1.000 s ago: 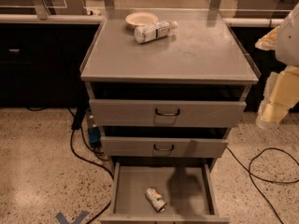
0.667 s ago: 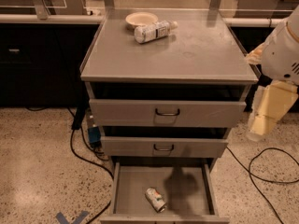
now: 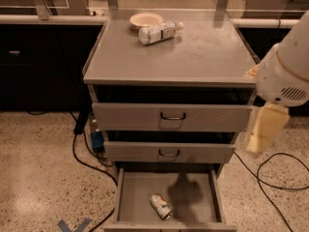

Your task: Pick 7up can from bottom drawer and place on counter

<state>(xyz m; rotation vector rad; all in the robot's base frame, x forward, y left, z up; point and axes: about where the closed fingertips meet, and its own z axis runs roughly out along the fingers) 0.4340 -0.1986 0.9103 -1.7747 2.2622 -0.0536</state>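
The 7up can [image 3: 161, 206] lies on its side on the grey floor of the open bottom drawer [image 3: 136, 200], near its front middle. The counter [image 3: 193, 57] is the flat grey top of the cabinet. My gripper [image 3: 257, 145] hangs from the white arm [image 3: 285, 71] at the right of the cabinet, level with the two upper drawers, well above and to the right of the can. It holds nothing that I can see. The arm's shadow falls on the drawer floor just right of the can.
A clear plastic bottle [image 3: 157, 33] lies on its side at the back of the counter beside a pale bowl [image 3: 145, 19]. Two drawers with loop handles [image 3: 173, 116] are slightly open above. Black cables [image 3: 277, 173] lie on the speckled floor on both sides. A dark bench runs behind.
The arm and gripper have moved left from the right edge of view toward the cabinet's right side and a little lower. The can, bottle and drawers have not moved.
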